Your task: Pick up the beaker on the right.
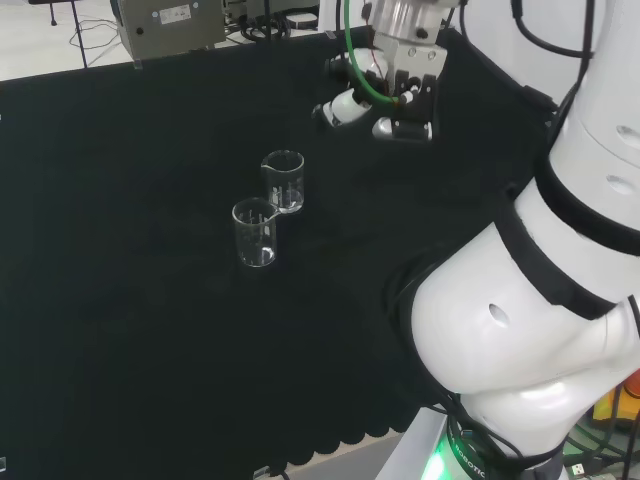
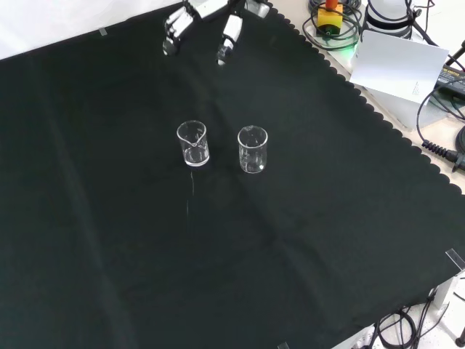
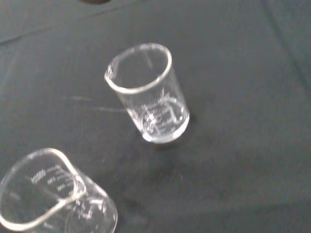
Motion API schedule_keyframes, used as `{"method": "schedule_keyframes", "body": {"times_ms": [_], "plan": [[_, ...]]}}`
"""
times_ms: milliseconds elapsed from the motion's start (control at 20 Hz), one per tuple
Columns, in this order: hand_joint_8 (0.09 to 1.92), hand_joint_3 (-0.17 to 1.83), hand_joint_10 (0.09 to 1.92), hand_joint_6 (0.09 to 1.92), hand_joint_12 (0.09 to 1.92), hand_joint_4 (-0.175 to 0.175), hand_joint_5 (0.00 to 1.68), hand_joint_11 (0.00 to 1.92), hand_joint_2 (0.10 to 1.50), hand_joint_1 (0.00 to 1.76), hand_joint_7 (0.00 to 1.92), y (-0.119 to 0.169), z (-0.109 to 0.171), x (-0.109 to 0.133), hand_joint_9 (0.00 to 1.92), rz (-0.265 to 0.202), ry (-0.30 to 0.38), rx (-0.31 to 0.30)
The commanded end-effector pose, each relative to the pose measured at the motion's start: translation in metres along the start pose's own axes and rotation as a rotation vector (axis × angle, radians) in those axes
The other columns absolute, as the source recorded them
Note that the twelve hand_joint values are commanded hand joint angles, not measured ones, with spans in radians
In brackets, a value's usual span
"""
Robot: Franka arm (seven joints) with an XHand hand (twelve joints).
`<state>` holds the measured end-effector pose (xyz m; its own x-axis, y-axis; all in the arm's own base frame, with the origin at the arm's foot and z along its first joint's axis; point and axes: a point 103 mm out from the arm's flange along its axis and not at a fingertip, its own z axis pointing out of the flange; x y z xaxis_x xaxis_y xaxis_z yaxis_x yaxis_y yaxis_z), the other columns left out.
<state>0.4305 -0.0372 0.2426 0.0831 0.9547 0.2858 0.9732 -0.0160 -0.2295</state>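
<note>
Beakers [image 2: 252, 149] [image 2: 192, 142] side by side on black cloth [image 2: 218, 254]; hand [image 1: 385, 95] above, fingers [image 2: 174, 33] released.

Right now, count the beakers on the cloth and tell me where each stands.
2. In the front view, one beaker stands left and the other beaker right, side by side near mid-cloth, apart, both upright. None looks hidden.

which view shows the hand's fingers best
The front view: the black and white hand hangs above the two clear glass beakers, fingers straight, pointing down, holding nothing. The head view shows the hand partly behind its mount.
</note>
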Motion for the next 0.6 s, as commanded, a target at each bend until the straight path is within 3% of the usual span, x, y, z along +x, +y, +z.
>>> {"method": "schedule_keyframes", "body": {"times_ms": [50, 600], "plan": [[0.63, -0.12, 0.7, 0.09, 1.41, -0.03, 0.38, 0.07, 0.92, 0.77, 0.13, 0.026, 0.033, -0.001, 0.33, -0.038, 0.107, 0.029], [0.64, -0.17, 0.7, 0.09, 1.42, -0.024, 0.43, 0.06, 0.93, 0.81, 0.14, 0.058, 0.071, 0.015, 0.33, -0.118, 0.143, 0.061]]}}
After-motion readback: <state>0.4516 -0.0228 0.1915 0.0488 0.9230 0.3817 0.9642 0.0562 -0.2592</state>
